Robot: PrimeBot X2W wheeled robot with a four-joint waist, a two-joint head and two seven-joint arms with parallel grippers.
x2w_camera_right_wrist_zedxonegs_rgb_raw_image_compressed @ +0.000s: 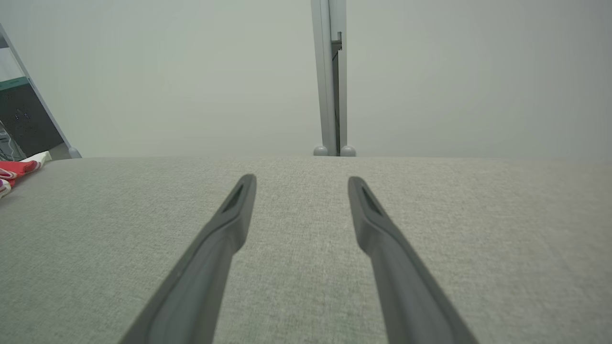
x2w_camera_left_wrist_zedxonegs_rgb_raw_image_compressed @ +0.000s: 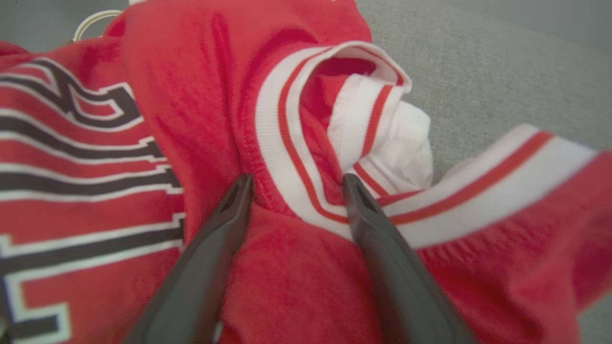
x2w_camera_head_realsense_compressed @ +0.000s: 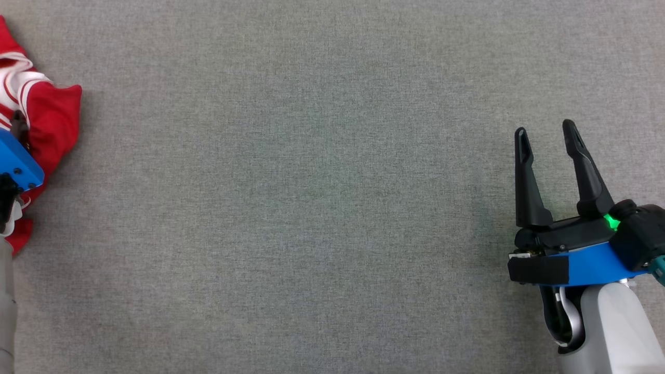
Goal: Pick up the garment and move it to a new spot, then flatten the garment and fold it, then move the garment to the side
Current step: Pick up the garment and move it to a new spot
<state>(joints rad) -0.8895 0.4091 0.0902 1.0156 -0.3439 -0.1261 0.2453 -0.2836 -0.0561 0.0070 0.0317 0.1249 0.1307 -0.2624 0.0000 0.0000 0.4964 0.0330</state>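
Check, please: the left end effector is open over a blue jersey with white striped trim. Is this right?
Only the colour is wrong: the left wrist view shows a red jersey, not blue. The left end effector is open over it.

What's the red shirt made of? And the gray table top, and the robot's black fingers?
Garment: seems a soft knit sports fabric, matte, with a fine dimpled texture and ribbed white-and-red trim. Table top: looks covered in gray woven cloth; a fine weave shows, with no shine. Fingers of the right end effector: probably hard plastic, smooth and dull black.
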